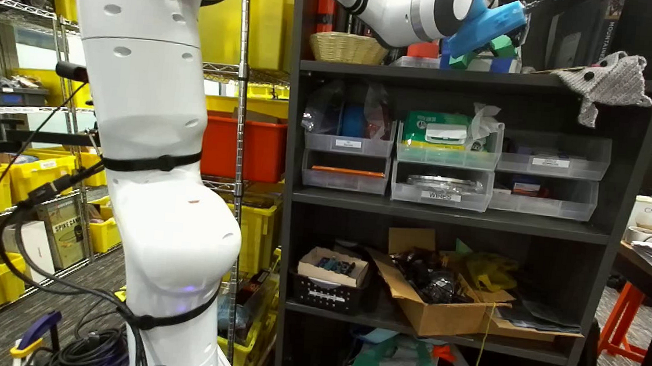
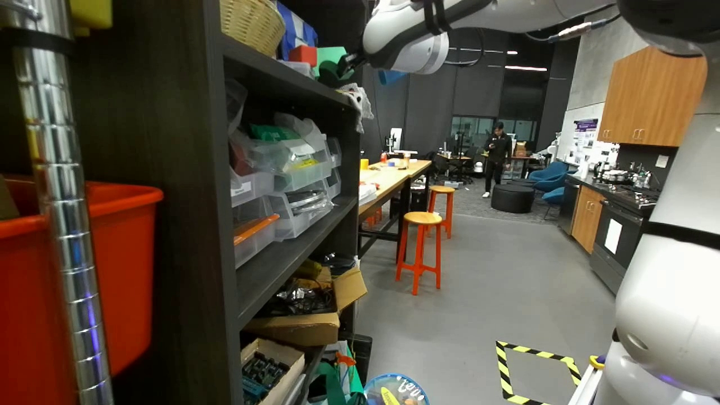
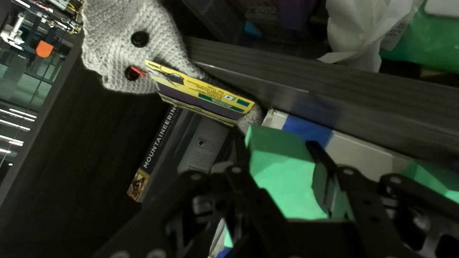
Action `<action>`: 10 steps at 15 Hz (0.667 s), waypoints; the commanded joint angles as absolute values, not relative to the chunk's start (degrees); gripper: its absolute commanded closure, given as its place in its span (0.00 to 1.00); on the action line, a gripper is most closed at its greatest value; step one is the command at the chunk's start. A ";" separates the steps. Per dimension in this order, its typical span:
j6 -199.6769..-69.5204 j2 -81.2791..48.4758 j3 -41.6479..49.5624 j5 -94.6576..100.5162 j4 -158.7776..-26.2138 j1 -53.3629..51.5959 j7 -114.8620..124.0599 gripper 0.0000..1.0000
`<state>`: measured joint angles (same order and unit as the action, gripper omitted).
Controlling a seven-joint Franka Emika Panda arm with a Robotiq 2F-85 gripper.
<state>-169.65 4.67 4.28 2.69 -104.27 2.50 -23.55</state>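
Wrist view, leftmost: a black-eyed grey knitted toy, then a dark book lettered MOUNTAINEERING. Right of centre I see the black gripper pinching a mint-green block, angular, flat-faced, its lower face brighter than its shaded top, before a white-and-blue box on a dark shelf. Far right, another green piece shows.
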 commanded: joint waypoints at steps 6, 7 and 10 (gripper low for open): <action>-162.87 3.13 4.53 -0.14 -100.58 2.05 -28.86 0.24; -162.40 3.17 4.48 0.05 -100.56 2.08 -28.91 0.18; -161.13 2.86 4.43 0.32 -100.00 2.13 -29.17 0.02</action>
<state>-163.31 3.63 4.26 1.11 -102.10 2.32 -27.16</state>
